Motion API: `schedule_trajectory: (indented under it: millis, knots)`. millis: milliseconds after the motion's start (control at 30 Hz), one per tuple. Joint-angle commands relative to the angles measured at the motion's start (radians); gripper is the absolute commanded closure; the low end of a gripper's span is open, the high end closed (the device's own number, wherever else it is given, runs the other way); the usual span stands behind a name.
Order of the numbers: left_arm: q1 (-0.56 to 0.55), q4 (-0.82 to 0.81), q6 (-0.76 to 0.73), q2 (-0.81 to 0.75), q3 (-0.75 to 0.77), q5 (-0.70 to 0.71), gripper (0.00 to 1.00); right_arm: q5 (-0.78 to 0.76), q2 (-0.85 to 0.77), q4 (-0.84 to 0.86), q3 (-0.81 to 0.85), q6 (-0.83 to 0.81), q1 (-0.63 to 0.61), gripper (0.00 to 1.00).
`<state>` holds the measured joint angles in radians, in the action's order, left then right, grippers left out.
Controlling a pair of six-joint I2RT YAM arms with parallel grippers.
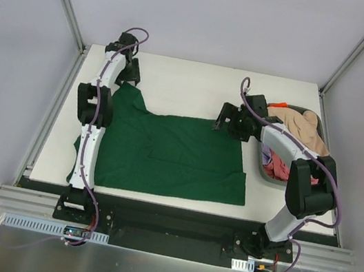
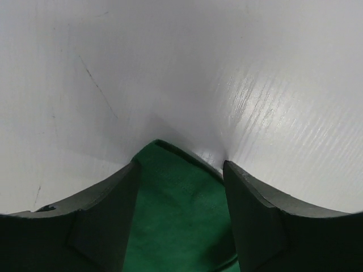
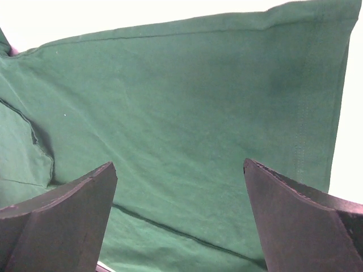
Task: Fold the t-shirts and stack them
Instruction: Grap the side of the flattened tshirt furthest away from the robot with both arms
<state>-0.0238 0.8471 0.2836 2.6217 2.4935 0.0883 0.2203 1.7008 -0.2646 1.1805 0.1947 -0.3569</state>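
Observation:
A large dark green t-shirt [image 1: 172, 155] lies spread on the white table, partly folded. My left gripper [image 1: 131, 72] is open at the shirt's far left corner; in the left wrist view the green cloth corner [image 2: 181, 209] lies between its fingers [image 2: 96, 226]. My right gripper [image 1: 224, 123] is open above the shirt's far right edge; in the right wrist view the green cloth [image 3: 181, 113] fills the space under the spread fingers [image 3: 300, 221]. A beige shirt [image 1: 308, 133] and a pink-red shirt [image 1: 278, 165] sit in a basket at right, with an orange bit [image 1: 278, 104].
The grey basket [image 1: 266, 174] stands at the table's right edge, beside my right arm. The white table [image 1: 191, 82] shows bare behind the shirt. Frame posts rise at the back corners.

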Motion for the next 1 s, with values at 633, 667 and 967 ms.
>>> schedule_trajectory:
  millis: [633, 667, 967]
  knots:
    - [0.038, 0.181, 0.005, 0.064, 0.070, -0.081, 1.00, -0.177, 0.012, -0.040, 0.094, -0.069, -0.001, 0.01]
    - [0.039, 0.179, 0.005, 0.064, 0.070, -0.079, 1.00, -0.214, 0.045, -0.074, 0.134, -0.078, -0.001, 0.01]
    - [0.039, 0.181, 0.000, 0.067, 0.071, -0.087, 1.00, -0.478, 0.353, -0.287, 0.536, -0.153, -0.011, 0.07]
